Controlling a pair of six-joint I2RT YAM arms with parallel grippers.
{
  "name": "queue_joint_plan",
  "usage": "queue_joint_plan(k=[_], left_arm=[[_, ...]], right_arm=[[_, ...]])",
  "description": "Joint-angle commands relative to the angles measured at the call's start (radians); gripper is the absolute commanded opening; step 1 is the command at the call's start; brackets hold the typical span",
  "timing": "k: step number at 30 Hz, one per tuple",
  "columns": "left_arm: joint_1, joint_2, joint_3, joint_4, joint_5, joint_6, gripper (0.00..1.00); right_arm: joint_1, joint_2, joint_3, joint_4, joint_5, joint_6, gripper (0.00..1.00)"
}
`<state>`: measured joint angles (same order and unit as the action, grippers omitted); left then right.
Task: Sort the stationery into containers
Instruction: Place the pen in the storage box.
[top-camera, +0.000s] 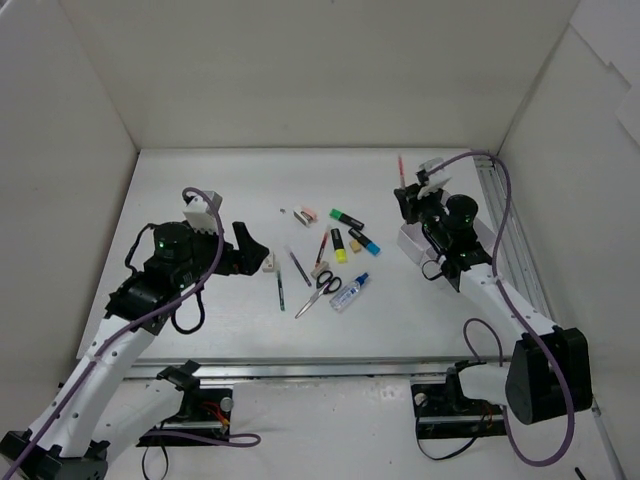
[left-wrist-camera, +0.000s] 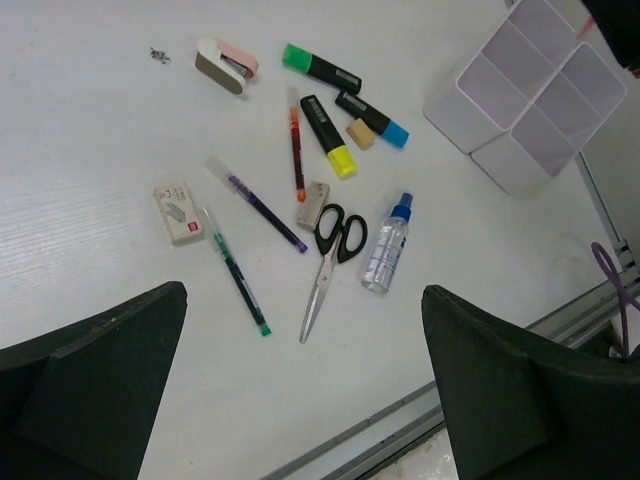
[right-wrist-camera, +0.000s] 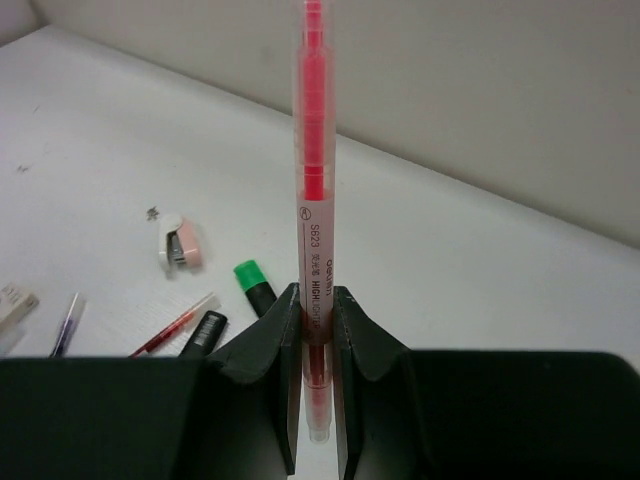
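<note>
The stationery (top-camera: 325, 262) lies mostly in a loose pile in the middle of the table (top-camera: 200, 190). On the left, the left claw (top-camera: 248, 250) hangs wide open and holds nothing. The pile is just to its right, and a small white box of staples (top-camera: 268, 264) is the closest piece. On the right, the right claw (right-wrist-camera: 315, 300) is squeezed tight on a pink highlighter (right-wrist-camera: 314, 200), which stands straight up. The white tray (left-wrist-camera: 497, 88) sits on the table below that claw. The right arm is much nearer the tray, so I think the highlighter only needs to go down into a box.
</note>
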<state>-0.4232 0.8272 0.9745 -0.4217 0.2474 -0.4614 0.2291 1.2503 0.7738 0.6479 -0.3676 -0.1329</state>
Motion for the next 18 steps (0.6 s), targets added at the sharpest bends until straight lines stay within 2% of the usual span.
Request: queue_joint_plan(k=[1,5,8,10,18], left_arm=[[0.011,0.003,0.0,0.081,-0.022,-0.011,0.99],[0.011,0.009,-0.036,0.101,-0.031,-0.005,1.0],[0.011,0.012,-0.057,0.123,-0.036,0.006,1.0],[0.011,0.018,-0.062,0.132,-0.039,0.015,0.99],[0.02,0.036,-0.074,0.144,-0.049,0.036,1.0]], right_arm=[[-0.065,-0.057,-0.05,0.219,0.122,0.193,0.0],[-0.129,-0.054,-0.09,0.26,0.228,0.182,0.01],[-0.215,-0.006,-0.094,0.341,0.234,0.174,0.02],[-0.269,0.04,-0.064,0.354,0.184,0.144,0.02],[-0.312,0.23,0.054,0.397,0.053,0.044,0.04]])
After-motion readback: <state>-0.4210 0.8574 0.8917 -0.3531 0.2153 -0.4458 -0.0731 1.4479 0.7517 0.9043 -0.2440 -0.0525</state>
